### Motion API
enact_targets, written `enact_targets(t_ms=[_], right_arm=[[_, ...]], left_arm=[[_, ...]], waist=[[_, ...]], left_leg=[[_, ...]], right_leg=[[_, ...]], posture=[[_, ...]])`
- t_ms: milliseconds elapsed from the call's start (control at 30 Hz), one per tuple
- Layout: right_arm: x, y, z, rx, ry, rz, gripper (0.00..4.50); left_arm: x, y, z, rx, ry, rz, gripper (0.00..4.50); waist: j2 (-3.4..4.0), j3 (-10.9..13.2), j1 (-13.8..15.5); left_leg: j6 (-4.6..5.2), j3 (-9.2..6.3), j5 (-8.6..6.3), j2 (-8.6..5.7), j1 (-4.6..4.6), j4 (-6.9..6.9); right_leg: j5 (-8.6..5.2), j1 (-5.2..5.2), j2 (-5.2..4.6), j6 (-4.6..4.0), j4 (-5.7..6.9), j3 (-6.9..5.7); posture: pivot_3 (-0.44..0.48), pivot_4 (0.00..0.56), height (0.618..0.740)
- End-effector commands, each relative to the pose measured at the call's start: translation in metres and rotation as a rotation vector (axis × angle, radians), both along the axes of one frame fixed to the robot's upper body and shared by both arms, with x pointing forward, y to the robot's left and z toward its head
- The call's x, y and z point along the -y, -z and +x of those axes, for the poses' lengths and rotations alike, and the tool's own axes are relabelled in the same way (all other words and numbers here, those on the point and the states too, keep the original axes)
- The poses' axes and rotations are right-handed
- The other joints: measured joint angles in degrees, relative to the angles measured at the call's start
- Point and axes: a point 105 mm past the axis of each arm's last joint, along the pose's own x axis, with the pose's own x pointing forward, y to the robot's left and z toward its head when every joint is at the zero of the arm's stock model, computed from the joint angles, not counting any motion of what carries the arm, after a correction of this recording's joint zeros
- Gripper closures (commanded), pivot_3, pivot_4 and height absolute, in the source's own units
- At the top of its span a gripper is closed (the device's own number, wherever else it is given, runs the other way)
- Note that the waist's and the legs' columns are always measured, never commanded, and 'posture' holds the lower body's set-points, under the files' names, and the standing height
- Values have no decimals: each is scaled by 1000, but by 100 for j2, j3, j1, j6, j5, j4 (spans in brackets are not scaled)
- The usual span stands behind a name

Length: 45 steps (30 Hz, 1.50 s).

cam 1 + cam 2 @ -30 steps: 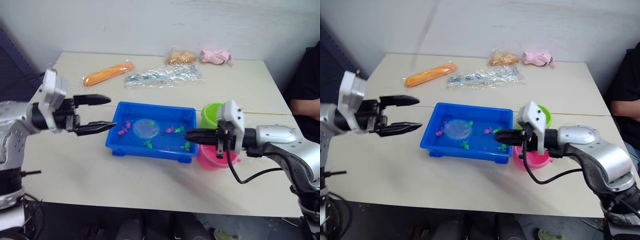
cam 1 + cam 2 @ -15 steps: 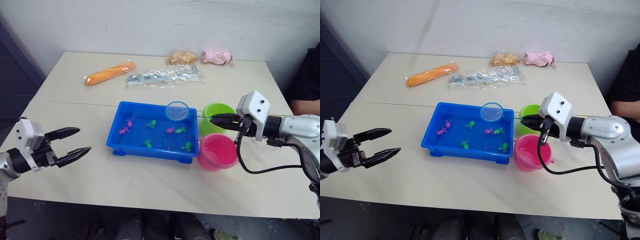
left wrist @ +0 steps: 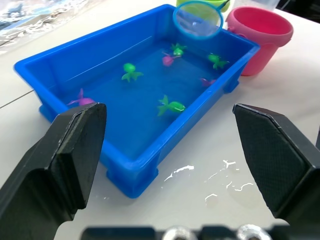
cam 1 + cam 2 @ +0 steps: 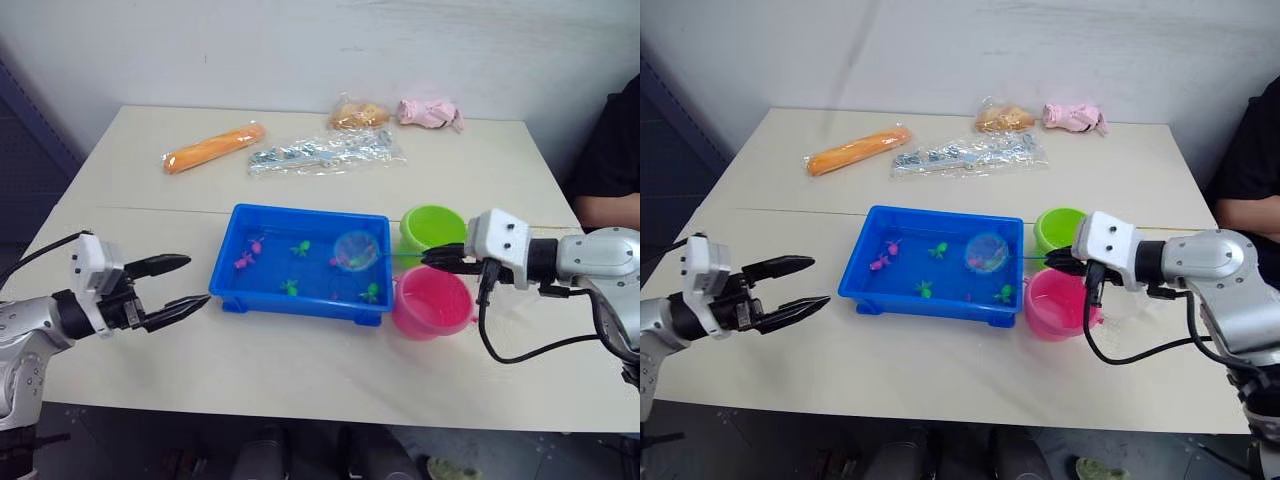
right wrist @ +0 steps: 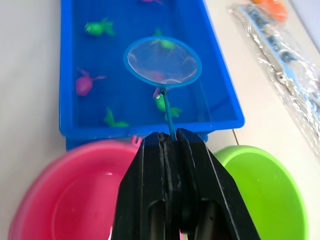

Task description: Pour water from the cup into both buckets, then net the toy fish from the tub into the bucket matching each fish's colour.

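The blue tub holds water and several tiny green and pink toy fish, such as a green one and a pink one. My right gripper is shut on the net's thin handle. The net's blue hoop hangs low over the tub's right end, above a pink fish. The green bucket and the pink bucket stand right of the tub, under that arm. A clear cup shows partly behind the arm. My left gripper is open, left of the tub.
An orange roll, a clear plastic bag, a brownish packet and a pink bundle lie along the table's far side. A person sits at the right edge. Water drops lie beside the tub.
The net hoop has come down from over the tub's far rim into the tub's right end. My left gripper, still open, has moved closer to the tub.
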Motion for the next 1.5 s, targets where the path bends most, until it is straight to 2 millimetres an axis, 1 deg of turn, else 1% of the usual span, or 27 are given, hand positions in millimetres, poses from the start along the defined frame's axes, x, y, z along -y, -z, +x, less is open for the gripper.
enact_targets(t_ms=[33, 100, 200, 333, 433, 533, 633, 767, 867, 967, 1100, 1200, 1500], right_arm=[[-9, -9, 5, 96, -103, -92, 4500], [-12, -7, 10, 119, -156, -152, 4500], [-17, -5, 18, 152, -211, -214, 4500], [-19, 1, 21, 153, -290, -289, 4500], [-24, 4, 27, 168, -312, -317, 4500], [-29, 7, 31, 191, -327, -343, 4500], [-30, 12, 33, 194, -331, -371, 4500], [-32, 13, 33, 204, -347, -377, 4500], [-30, 14, 35, 206, -357, -408, 4500], [-30, 18, 33, 188, -390, -439, 4500], [-33, 22, 29, 167, -427, -447, 4500], [-40, 23, 23, 143, -464, -424, 4500], [-49, 18, 25, 96, -425, -314, 4500]], left_arm=[[8, -14, 4, 51, 56, 47, 144], [13, -18, 7, 52, 86, 61, 144], [19, -19, 9, 34, 129, 85, 144], [24, -19, 12, 34, 160, 98, 144], [25, -19, 16, 34, 162, 105, 144], [26, -13, 17, 0, 178, 129, 144], [27, -13, 19, 3, 178, 130, 144], [25, -15, 25, 23, 152, 142, 144], [18, -23, 30, 35, 137, 147, 144], [11, -27, 34, 14, 161, 168, 144], [6, -25, 36, -26, 190, 174, 144], [4, -23, 37, -36, 205, 182, 144], [0, -21, 34, -43, 207, 164, 144]], waist=[[0, 0, -13], [0, 0, -17], [1, 0, -34], [1, 1, -51], [1, 1, -70], [1, 1, -103], [1, 1, -104], [1, 1, -98], [1, 1, -96], [1, 1, -112], [1, 1, -108], [1, 1, -110], [1, 1, -102]], left_leg=[[-1, 0, 1, 0, 1, 1], [-5, 0, 3, 0, 2, 0], [-23, 1, 13, 0, 2, 0], [-30, 2, 17, 0, -1, 2], [-31, 2, 17, 0, 0, 4], [-33, 2, 19, 0, 0, 7], [-35, 1, 20, 0, 0, 8], [-36, 2, 20, 0, -1, 9], [-36, 1, 21, 0, 0, 13], [-37, 2, 21, 0, 0, 14], [-39, 2, 22, 0, 0, 13], [-39, 2, 22, 0, -1, 15], [-39, 1, 23, 0, -1, 17]], right_leg=[[0, 0, 0, 0, 2, 0], [0, -1, 1, 0, 3, -1], [0, -1, 1, 0, 3, -1], [0, -2, 1, 0, 2, 0], [0, -2, 1, 0, 4, -1], [0, -2, 1, 0, 10, -1], [0, -4, 2, 0, 14, -1], [0, -5, 1, 0, 16, -1], [0, -5, 2, 0, 20, -1], [0, -6, 2, 0, 23, -1], [0, -8, 3, 0, 26, -1], [0, -8, 3, 0, 30, -1], [0, -9, 1, 0, 34, -1]], posture=[[0, 150, 740], [0, 150, 740], [0, 150, 740], [0, 150, 740], [0, 150, 740], [0, 150, 740], [0, 150, 740], [0, 150, 740], [0, 150, 740], [0, 150, 740], [0, 150, 740], [0, 150, 740], [0, 150, 740]])
